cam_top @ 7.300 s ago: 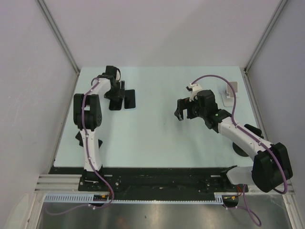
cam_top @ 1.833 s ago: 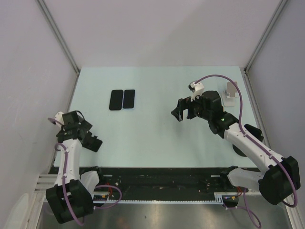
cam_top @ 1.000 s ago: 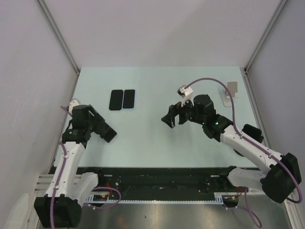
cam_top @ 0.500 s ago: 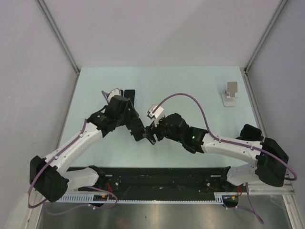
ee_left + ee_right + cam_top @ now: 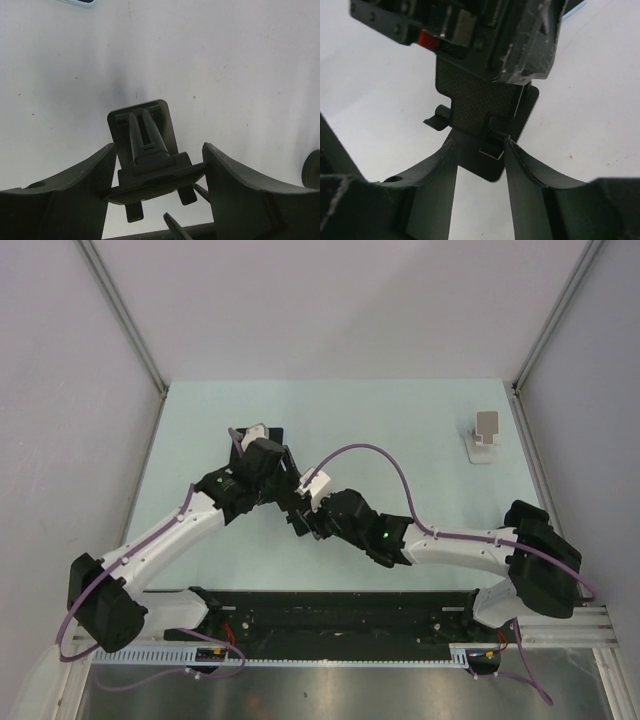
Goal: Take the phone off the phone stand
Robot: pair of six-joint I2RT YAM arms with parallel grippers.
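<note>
In mid-air over the table's middle, my left gripper [image 5: 289,500] [image 5: 159,150] is shut on the back plate of a black phone stand [image 5: 150,175] [image 5: 470,102]. A thin black slab, the stand's base, points away from the left wrist. My right gripper [image 5: 301,521] [image 5: 480,142] faces the left gripper [image 5: 470,30] head-on. Its two fingers are closing in on the side edges of the base's free end. From above, both grippers hide the stand.
A black phone [image 5: 272,434] lies flat on the table behind the left arm; its pale corner [image 5: 77,1] shows in the left wrist view. A white stand [image 5: 485,435] sits at the far right. Walls close in on both sides.
Both arms swung in from the sides and met at the table's middle. The right gripper's fingers narrowed from wide open onto the end of the stand's base. The left grip on the stand is unchanged.
</note>
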